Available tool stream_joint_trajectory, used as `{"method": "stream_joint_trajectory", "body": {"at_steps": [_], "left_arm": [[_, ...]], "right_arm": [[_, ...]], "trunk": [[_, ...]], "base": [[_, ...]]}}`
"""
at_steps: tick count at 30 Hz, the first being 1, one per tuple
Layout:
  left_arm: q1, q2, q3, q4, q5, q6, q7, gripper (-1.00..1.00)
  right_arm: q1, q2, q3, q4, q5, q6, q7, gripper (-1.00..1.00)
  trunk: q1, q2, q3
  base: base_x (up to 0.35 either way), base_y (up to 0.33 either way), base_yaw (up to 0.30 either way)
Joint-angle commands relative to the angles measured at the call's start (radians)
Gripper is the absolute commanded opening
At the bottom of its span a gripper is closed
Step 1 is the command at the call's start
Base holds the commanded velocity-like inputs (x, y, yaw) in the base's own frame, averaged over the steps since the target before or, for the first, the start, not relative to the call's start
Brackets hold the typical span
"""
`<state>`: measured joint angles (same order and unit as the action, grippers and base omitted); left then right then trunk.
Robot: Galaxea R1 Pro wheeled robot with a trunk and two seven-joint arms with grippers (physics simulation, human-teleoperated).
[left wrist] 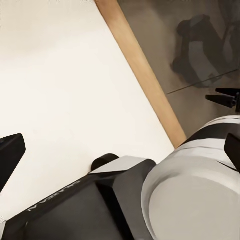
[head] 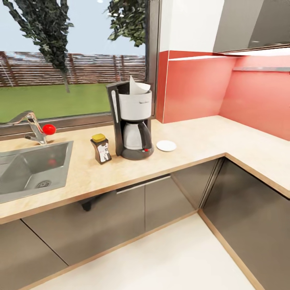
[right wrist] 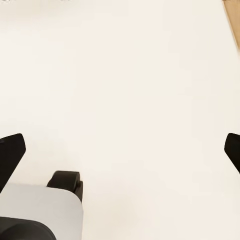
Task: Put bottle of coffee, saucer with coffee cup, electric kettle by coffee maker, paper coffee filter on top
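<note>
- A steel sink [head: 28, 169] is set into the countertop [head: 193, 149] at the far left of the head view, with a tap [head: 30, 125] behind it that carries a red knob [head: 49, 129].
- Just right of the sink, a small bottle of coffee [head: 101, 149] with a yellow lid stands upright on the countertop, just beside the coffee maker and not touching it.
- The coffee maker [head: 132, 121] stands on the countertop in front of the window [head: 72, 60], its pot seated in the base.
- A white paper filter [head: 137, 86] sticks up out of the top of the coffee maker.
- A white saucer [head: 166, 146] lies flat on the countertop just right of the coffee maker, with nothing on it.
- Farther right, the countertop turns a corner along the red wall [head: 209, 88]; grey cabinets [head: 161, 201] run below it.
- The left gripper [left wrist: 122, 145], in the left wrist view, hangs over the pale floor [left wrist: 60, 90] near a wooden strip, fingers spread wide and holding nothing.
- The right gripper [right wrist: 120, 147], in the right wrist view, also hangs over the floor, fingers spread wide and empty.
</note>
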<state>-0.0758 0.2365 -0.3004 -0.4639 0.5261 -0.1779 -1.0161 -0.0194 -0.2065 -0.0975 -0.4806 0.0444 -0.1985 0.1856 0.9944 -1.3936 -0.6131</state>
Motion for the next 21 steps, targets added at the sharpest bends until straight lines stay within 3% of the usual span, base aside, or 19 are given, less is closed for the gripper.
{"method": "stream_joint_trajectory", "body": {"at_steps": [1, 12, 21], "left_arm": [[-0.001, 0.001, -0.008, 0.001, 0.008, -0.006, 0.001, 1.00], [-0.001, 0.001, -0.008, 0.001, 0.008, -0.006, 0.001, 1.00], [-0.001, 0.001, -0.008, 0.001, 0.008, -0.006, 0.001, 1.00]], "right_arm": [[-0.001, 0.001, -0.008, 0.001, 0.005, -0.003, 0.009, 1.00], [-0.001, 0.001, -0.008, 0.001, 0.005, -0.003, 0.009, 1.00], [-0.001, 0.001, -0.007, 0.001, 0.005, -0.004, 0.008, 1.00]], "trunk": [[0.000, 0.000, 0.000], [0.000, 0.000, 0.003], [0.000, 0.000, 0.003]], "base": [[0.000, 0.055, 0.000], [0.000, 0.192, 0.007], [0.000, 0.041, 0.194]]}}
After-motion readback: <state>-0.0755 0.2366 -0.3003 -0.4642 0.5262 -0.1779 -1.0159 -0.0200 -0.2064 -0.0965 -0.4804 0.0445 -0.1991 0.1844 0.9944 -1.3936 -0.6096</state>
